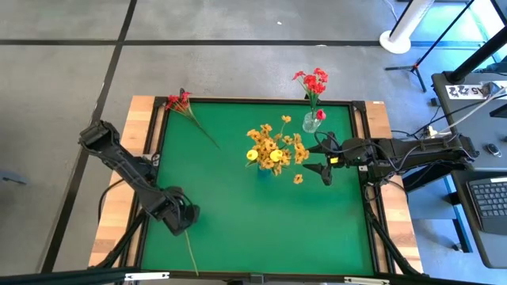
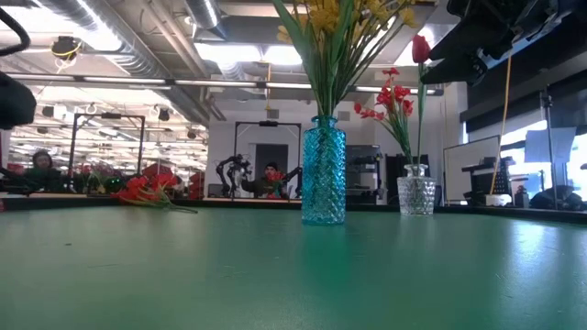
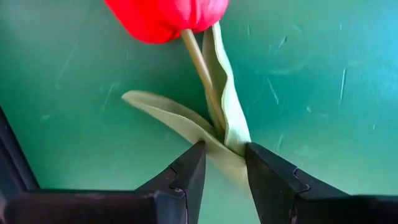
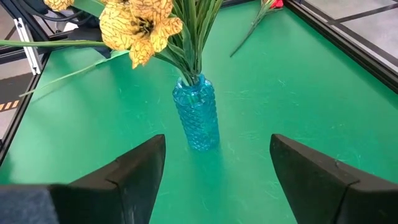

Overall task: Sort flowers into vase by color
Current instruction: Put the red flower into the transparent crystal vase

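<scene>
green felt covers the table (image 1: 238,229) you are working at, framed in black with pale wood strips at its sides, on a grey concrete floor. in the left wrist view you have a red tulip (image 3: 166,17) on a thin green stem with two pale green leaves; your left gripper (image 3: 222,163) has its two dark fingers still apart around the stem just below the leaves, the bloom at the top edge of that frame. in the high view that gripper (image 1: 181,215) sits in the lower left of the green, and the stem runs on down toward the bottom edge.

near the middle of the high view stands a blue textured glass vase (image 4: 196,118) packed with yellow-orange flowers (image 1: 275,149). just right of it your right gripper (image 1: 324,158) hangs with its fingers spread wide, nothing between them, pointing at the vase. up and right of the blue vase, near the top edge of the green, a small clear glass vase (image 2: 416,194) holds red flowers (image 1: 313,81). at the upper left corner of the green a loose red cluster flower (image 1: 179,100) lies flat, its stem slanting toward the centre.

in the low view you see a workshop behind the table, with a person seated far back in the middle.
</scene>
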Motion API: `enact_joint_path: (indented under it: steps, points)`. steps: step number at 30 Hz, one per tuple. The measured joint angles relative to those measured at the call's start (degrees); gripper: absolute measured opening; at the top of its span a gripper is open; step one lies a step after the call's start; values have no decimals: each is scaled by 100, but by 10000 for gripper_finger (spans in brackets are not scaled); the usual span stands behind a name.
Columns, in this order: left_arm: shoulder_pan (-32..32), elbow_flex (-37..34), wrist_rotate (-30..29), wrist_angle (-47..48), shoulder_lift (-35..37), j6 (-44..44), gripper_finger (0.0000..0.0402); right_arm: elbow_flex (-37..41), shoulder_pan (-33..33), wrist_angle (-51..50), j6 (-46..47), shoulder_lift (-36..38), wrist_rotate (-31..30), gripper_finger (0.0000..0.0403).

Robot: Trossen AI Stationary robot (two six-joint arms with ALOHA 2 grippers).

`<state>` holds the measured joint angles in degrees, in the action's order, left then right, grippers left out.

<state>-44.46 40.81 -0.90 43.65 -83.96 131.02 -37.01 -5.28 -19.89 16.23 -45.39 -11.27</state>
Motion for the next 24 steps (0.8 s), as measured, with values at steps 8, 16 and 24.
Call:
enact_joint_path:
  steps: [8, 16, 24]
  points:
    - [288, -80, -266, 60, 2, -446, 73, 0, 0, 0, 0, 0, -2, 289]
    - [678, -72, -364, 143, 44, -1149, 7, 0, 0, 1, 0, 0, -2, 289]
    - [931, 1046, -1296, 1547, 412, -2054, 2, -49, 0, -139, 0, 56, -2, 289]
